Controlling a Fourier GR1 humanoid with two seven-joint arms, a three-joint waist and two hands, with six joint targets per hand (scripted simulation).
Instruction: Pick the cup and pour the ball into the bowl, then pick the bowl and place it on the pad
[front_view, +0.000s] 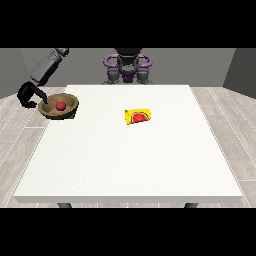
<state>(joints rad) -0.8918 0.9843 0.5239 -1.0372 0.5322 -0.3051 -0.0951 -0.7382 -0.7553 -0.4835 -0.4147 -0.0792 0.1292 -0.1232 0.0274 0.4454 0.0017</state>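
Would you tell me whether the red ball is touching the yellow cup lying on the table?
Apart. The front view shows the red ball inside the bowl, with bare table separating it from the cup.

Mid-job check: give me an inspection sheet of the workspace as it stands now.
Surface: white table, level.
Job's things: red ball lies in the brown bowl near the table's left edge; green pad peeks out under the bowl; yellow cup lies on its side mid-table.
Clutter: nothing seen.
Hands: hand at the view's left curled round the bowl's rim; other hand not seen.
Cables: nothing seen.
Surroundings: wood floor, grey walls.
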